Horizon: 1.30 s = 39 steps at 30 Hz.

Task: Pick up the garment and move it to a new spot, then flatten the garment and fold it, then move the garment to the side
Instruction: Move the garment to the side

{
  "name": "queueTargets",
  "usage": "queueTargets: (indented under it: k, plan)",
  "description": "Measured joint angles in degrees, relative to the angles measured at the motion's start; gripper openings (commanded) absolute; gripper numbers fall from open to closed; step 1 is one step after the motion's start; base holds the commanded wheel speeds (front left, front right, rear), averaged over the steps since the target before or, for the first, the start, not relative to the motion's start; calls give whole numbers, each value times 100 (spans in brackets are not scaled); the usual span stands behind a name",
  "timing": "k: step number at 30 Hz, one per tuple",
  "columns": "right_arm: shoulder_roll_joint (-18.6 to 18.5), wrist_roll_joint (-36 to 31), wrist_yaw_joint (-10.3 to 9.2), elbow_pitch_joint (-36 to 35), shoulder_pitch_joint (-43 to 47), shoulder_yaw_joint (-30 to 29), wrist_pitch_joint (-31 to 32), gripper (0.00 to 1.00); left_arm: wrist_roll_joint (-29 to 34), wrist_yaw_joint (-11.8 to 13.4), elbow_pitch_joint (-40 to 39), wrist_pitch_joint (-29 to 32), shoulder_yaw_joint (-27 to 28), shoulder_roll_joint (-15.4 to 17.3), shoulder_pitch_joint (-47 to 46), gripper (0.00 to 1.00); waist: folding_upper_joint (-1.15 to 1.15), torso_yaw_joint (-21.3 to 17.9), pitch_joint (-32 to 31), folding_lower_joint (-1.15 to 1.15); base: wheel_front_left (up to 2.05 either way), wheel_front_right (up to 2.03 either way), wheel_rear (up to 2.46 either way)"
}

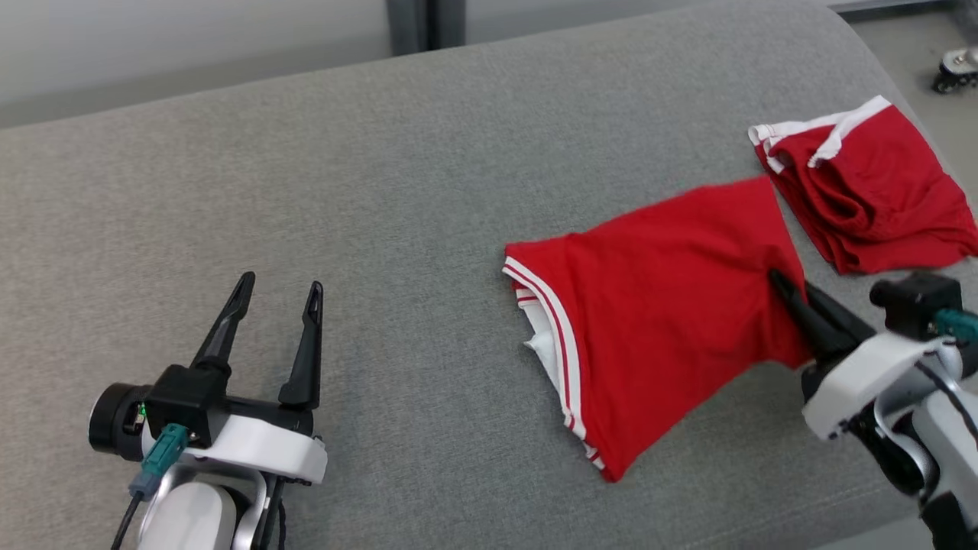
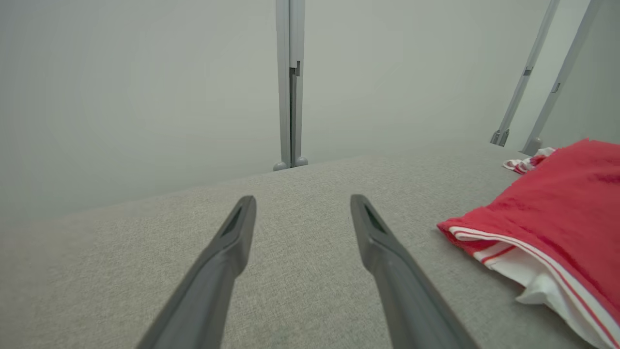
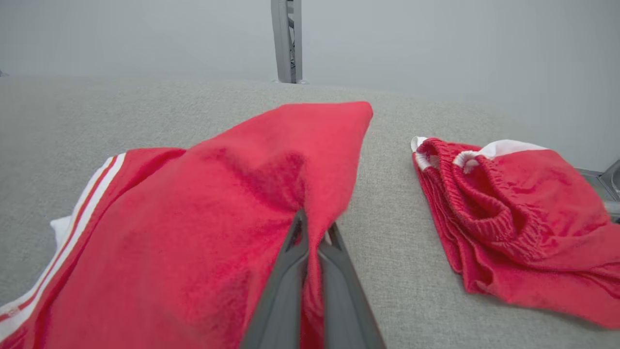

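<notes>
A red garment [image 1: 665, 305] is seen right of centre in the head view, lying mostly flat and slightly rumpled. Its hem [image 1: 561, 344], trimmed with white stripes, is turned toward the left of the frame and runs down toward the lower centre. A white inner layer [image 1: 544, 347] is exposed there. At the garment's right edge, the cloth is pinched between the closed fingers of the right gripper [image 1: 775, 276]. In the right wrist view the fabric is raised into a soft peak above those fingers.
</notes>
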Motion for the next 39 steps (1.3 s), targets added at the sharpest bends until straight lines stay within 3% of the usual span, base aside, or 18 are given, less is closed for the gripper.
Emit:
queueTargets:
  k: [7, 16, 23, 31, 33, 39]
  plan:
    - [200, 176, 0, 643, -1200, 85, -364, 0, 199, -18, -343, 322, -109, 240, -339, 100, 0, -310, 608, 0, 0, 0, 0]
    - [-424, 511, 0, 1446, -2036, -224, -599, 0, 417, -112, -724, 591, -311, 445, -699, 100, 0, -395, 1329, 0, 0, 0, 0]
    - [-976, 683, 0, 1792, -2125, -1053, -623, 0, 457, -110, -926, 643, -333, 503, -811, 100, 0, -353, 1579, 0, 0, 0, 0]
    - [-914, 814, 0, 2593, -2220, -1365, -628, 0, 501, -103, -1146, 749, -408, 569, -901, 100, 0, -271, 1695, 0, 0, 0, 0]
    - [-869, 812, 0, 2757, -2286, -1383, -628, 100, 506, -103, -1173, 773, -422, 579, -911, 100, 0, -251, 1710, 0, 0, 0, 0]
    - [-757, 524, 0, 2876, -2347, -1734, -628, 100, 503, -60, -1187, 780, -449, 580, -916, 100, 0, -253, 1656, 0, 0, 0, 0]
